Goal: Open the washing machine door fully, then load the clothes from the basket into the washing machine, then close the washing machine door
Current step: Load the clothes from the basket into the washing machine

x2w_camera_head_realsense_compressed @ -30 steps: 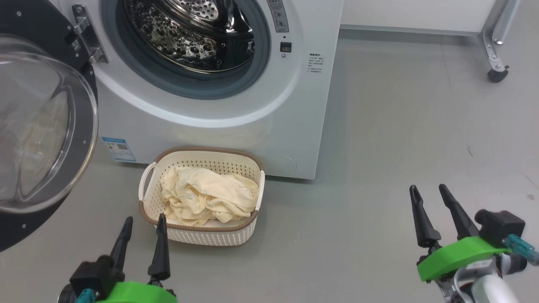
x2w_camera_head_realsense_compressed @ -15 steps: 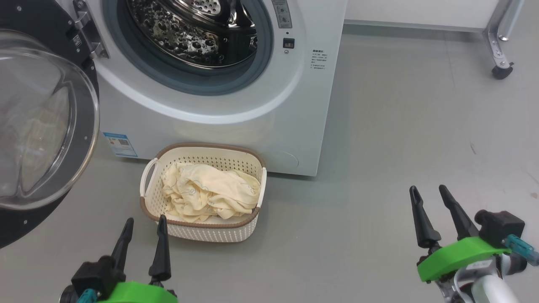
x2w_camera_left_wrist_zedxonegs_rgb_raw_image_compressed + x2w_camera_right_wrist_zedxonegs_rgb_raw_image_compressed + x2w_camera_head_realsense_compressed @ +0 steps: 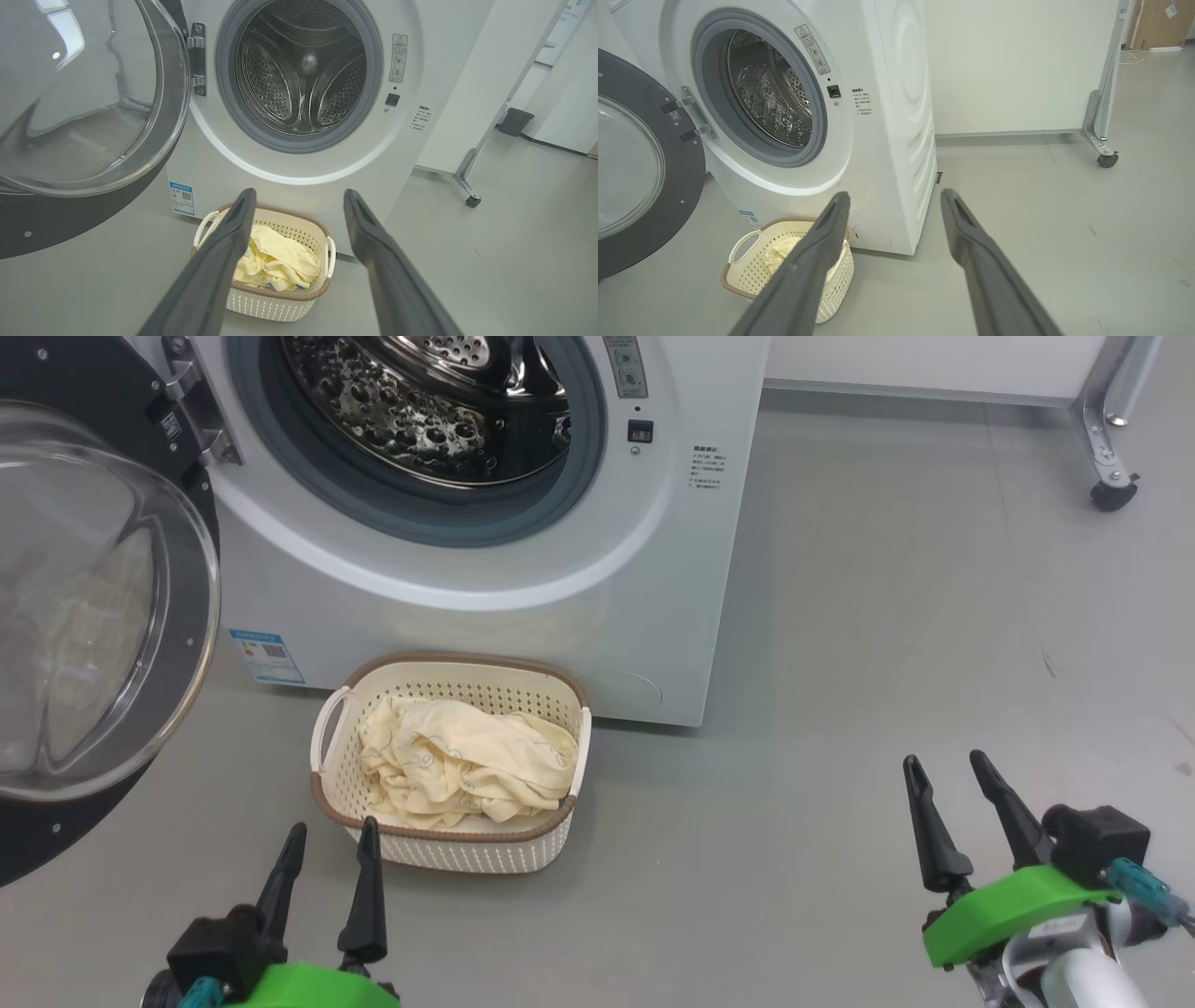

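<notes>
Head view: where are the clothes?

Pale yellow clothes (image 3: 467, 765) lie heaped in a cream basket (image 3: 467, 855) on the floor (image 3: 840, 663). It sits just in front of the white washing machine (image 3: 467, 625), below the round opening. That is probably close enough for a short lift into the drum (image 3: 429, 392).

Is the door open?

Yes. The door (image 3: 93, 597) stands swung wide to the left, clear of the opening, so loading looks like the step in hand.

And the arms?

Left fingers (image 3: 366, 896), spread and empty, hover beside the basket's near left corner. Right fingers (image 3: 931, 840), also spread and empty, hang well to the right above bare floor.
</notes>
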Robot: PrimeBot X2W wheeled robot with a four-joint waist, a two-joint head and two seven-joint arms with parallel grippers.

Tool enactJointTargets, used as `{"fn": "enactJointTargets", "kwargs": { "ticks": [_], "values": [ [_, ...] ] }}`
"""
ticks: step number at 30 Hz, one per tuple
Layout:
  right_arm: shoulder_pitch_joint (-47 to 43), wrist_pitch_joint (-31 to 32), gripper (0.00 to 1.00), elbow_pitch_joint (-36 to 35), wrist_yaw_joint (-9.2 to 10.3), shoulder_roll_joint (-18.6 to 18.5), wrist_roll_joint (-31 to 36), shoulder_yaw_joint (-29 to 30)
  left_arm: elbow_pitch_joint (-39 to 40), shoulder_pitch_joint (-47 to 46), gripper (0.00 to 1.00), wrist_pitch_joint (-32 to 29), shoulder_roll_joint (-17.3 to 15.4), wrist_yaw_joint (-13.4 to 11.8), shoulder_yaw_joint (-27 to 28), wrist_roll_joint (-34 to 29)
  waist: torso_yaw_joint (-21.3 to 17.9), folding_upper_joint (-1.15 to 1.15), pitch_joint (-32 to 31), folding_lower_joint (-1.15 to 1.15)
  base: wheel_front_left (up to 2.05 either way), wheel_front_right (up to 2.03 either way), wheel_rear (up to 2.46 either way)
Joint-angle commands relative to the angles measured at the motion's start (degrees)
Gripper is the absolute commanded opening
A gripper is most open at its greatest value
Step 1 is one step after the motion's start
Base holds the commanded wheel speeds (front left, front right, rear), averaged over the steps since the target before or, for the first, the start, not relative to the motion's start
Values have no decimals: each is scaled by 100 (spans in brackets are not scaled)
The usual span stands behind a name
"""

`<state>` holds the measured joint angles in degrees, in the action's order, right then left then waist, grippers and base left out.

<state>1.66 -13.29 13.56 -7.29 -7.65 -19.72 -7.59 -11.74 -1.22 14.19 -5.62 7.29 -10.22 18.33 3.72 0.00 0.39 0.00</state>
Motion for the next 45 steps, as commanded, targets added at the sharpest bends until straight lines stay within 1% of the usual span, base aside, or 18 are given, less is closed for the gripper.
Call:
{"fn": "enactJointTargets", "kwargs": {
  "ticks": [1, 3, 6, 18, 26, 32, 38, 41, 45],
  "values": [
    [282, -67, 100, -130, -20, -144, 187, -97, 144, -317, 100, 81, -77, 19, 171, 35, 2, 0, -4, 0, 0, 0, 0],
    [278, -69, 100, -91, -20, -151, 361, -94, 133, -321, 100, 81, -82, 19, 156, 46, 5, 0, -12, 0, 0, 0, 0],
    [270, -75, 100, -68, -20, -79, 415, -73, 126, -325, 100, 81, -85, 19, 143, 65, 12, 0, -10, 0, 0, 0, 0],
    [278, -71, 100, -63, -20, -28, 382, -47, 60, -333, 100, 81, -97, 19, 63, 150, 50, 0, -7, 0, 0, 0, 0],
    [271, -65, 100, -46, -20, -16, 358, -56, 56, -338, 100, 81, -175, 19, -76, 396, 68, 0, -11, 0, 30, -30, 0],
    [274, -67, 100, -20, -20, -4, 360, -53, 83, -338, 100, 81, -203, 20, -41, 417, 73, 0, -17, 0, 122, -122, 0],
    [270, -71, 100, -8, -20, 5, 343, -47, 97, -330, 100, 81, -202, 20, -37, 395, 78, 0, -26, 0, 198, -198, 0],
    [263, -72, 100, -9, -20, 7, 336, -37, 173, -332, 100, 81, -155, 9, 111, 247, 85, 0, -24, 0, 200, -200, 0],
    [260, -73, 100, -12, -20, 6, 319, -37, 132, -313, 100, 81, -94, -3, 175, 65, 88, 0, -22, 0, 152, -152, 0]
  ]
}}
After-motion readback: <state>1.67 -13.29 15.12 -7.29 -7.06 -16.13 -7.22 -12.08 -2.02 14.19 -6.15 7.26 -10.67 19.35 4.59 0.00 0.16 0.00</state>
